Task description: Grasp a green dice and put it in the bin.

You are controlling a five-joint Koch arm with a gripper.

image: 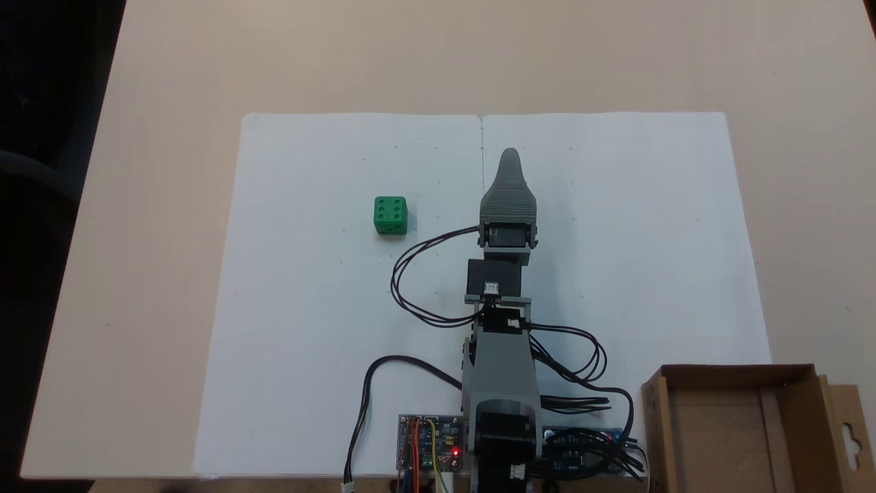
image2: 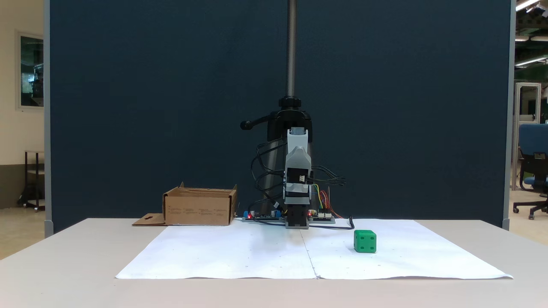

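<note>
Both fixed views: arm folded, claw (image: 510, 159) well apart from green dice (image: 390, 216).

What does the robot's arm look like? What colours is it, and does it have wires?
The arm is built of light grey plastic blocks with black motors between them. Its gripper is a dark grey, ribbed piece that narrows to a rounded tip. Thin black cables loop out along its sides. At its foot sit small circuit boards with coloured wires and tiny red lights.

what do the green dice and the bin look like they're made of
The green dice looks like plastic: even bright green, rounded edges, recessed pips, a mostly matte surface. The bin looks like plain brown cardboard: dull, unprinted inside, with folded flaps and a punched hang-hole tab.
</note>
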